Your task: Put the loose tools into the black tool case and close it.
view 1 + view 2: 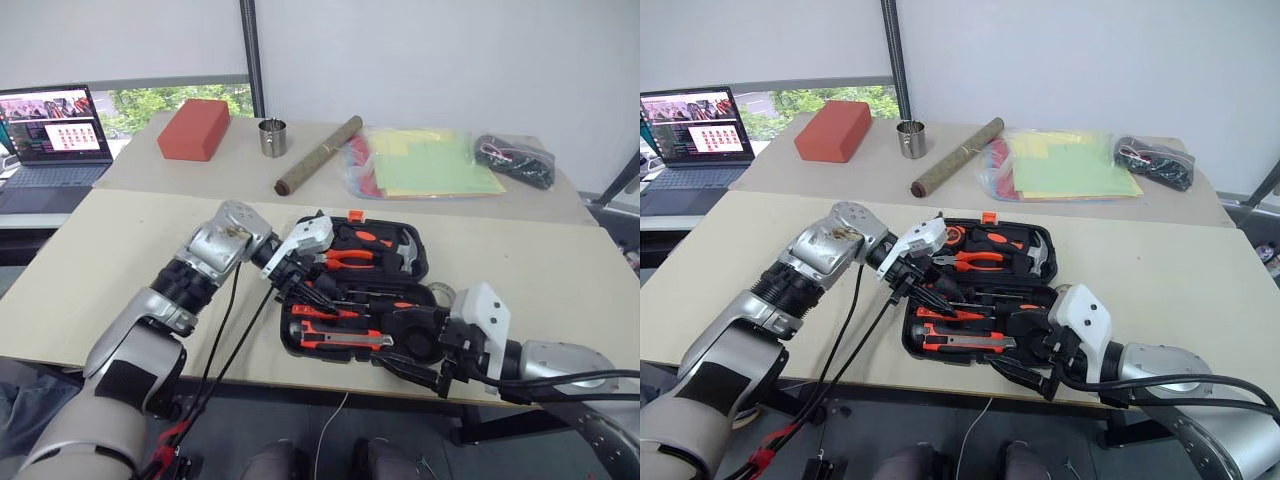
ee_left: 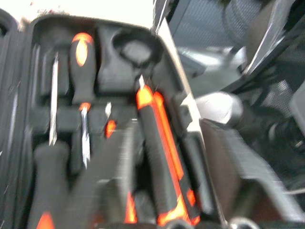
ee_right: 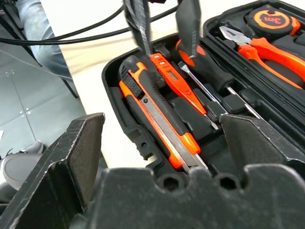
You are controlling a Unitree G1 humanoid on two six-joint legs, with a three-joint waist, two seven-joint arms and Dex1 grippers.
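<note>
Nearest the table's front edge, the right gripper [image 1: 425,368] rests at the corner of the open black tool case [image 1: 420,265], its two fingers spread wide but not fully and holding nothing; it appears posed there to steady the tray or to wait for the lid. Just beyond, in the near half of the case, the utility knife [image 3: 159,121] lies along the front wall with the small orange tester pen [image 3: 174,83] beside it, and two screwdrivers [image 3: 209,88] sit in their moulded slots, so the loose tools seem already seated. Above these slots hangs the left gripper [image 1: 300,283], angled downward over the screwdriver handles; its jaws stand only partly apart and no tool is visibly caught between them, which suggests a tool just placed or being pressed home, though this cannot be confirmed. Farther back, the lid half holds the pliers [image 1: 350,258] and the hammer [image 1: 400,250], with the orange latch [image 1: 355,216] at its rim. Closing remains undone. Beyond lie a red block [image 1: 194,128], a metal cup [image 1: 272,137] and a laptop [image 1: 55,125].
</note>
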